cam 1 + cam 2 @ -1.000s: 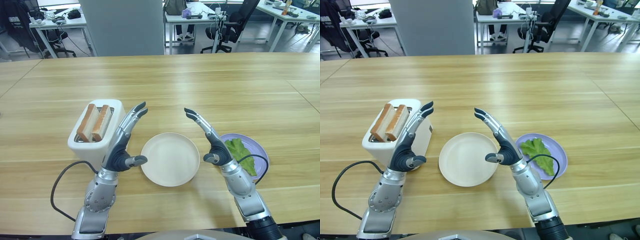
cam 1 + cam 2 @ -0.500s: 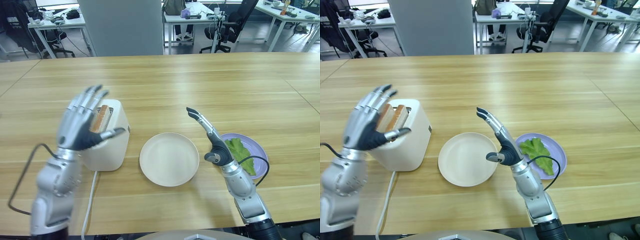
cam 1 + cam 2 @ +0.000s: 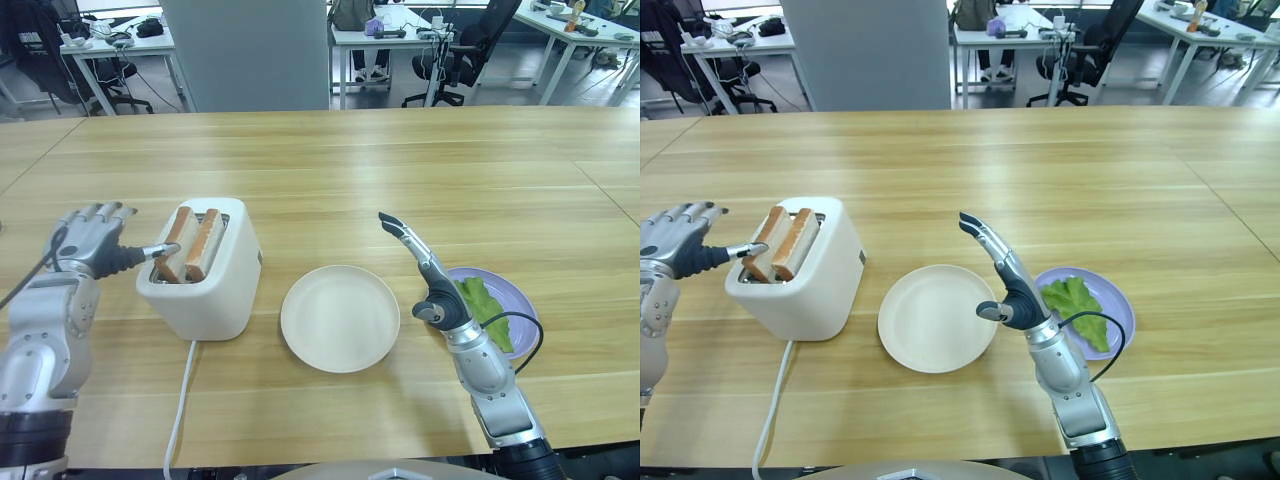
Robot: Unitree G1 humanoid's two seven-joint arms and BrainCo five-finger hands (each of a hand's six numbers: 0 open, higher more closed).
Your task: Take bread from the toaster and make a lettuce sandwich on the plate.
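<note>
A white toaster (image 3: 207,285) stands on the wooden table with two slices of bread (image 3: 190,243) sticking up from its slots. My left hand (image 3: 92,240) hangs open just left of the toaster, its thumb pointing at the nearer slice. A cream plate (image 3: 340,317) lies bare in the middle. To its right a purple plate (image 3: 515,300) holds a lettuce leaf (image 3: 482,306). My right hand (image 3: 425,272) is open and upright between the two plates, holding nothing.
The toaster's pale cord (image 3: 182,400) runs toward the table's front edge. A black cable (image 3: 510,320) loops by my right wrist over the purple plate. Desks and office chairs (image 3: 450,50) stand in the room beyond the table.
My left hand has swung from right of the toaster, up over it, and down to its left side. The right hand has barely shifted.
</note>
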